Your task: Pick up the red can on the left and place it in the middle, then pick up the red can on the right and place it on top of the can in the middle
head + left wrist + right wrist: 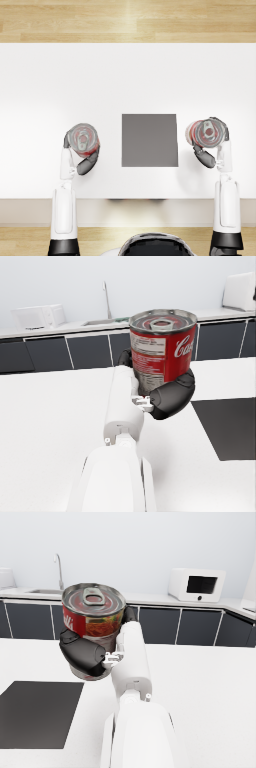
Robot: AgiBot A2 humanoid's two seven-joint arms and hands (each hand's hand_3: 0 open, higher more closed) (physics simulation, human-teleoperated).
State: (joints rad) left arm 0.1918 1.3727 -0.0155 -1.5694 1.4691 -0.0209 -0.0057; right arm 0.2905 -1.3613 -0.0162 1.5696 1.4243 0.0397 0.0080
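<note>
Our left hand (84, 161) was wrapped around the left red can (83, 138), which stood upright in its grip to the left of the dark grey mat (149, 140). Our right hand (206, 156) held the right red can (205, 132) the same way, on the mat's other side. In the wrist views each can (161, 349) (93, 612) showed its pull-tab lid, with dark fingers (172, 397) (82, 654) curled across its side. The mat lay in the middle of the white table (128, 75), between both cans.

White table (128, 75), wood floor (128, 20), dark cabinets (45, 353), microwave (196, 584).
</note>
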